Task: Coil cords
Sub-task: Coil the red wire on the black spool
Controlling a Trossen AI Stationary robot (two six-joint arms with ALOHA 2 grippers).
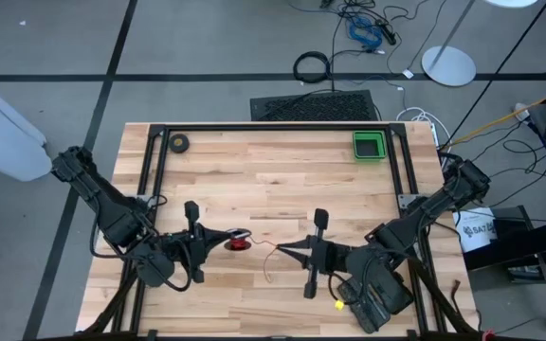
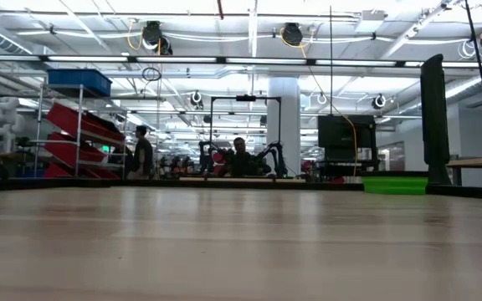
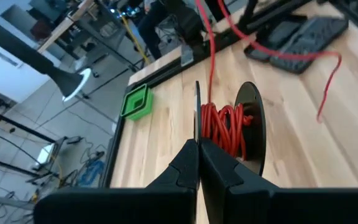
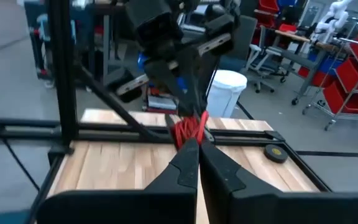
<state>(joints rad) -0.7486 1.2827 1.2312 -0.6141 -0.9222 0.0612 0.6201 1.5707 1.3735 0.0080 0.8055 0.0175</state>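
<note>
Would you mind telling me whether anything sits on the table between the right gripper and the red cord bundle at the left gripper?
Nothing visible does. The right gripper faces the cords at the left gripper across bare wood; only the cord's own loose strand trails through that gap.

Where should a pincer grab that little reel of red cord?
Probably by one thin end disc, coming edge-on from the left arm's side. The reel stands on edge with its discs upright, so the disc slips between flat fingers. The left pincer is shut on it that way. The right pincer, shut, meets the loose cord.
</note>
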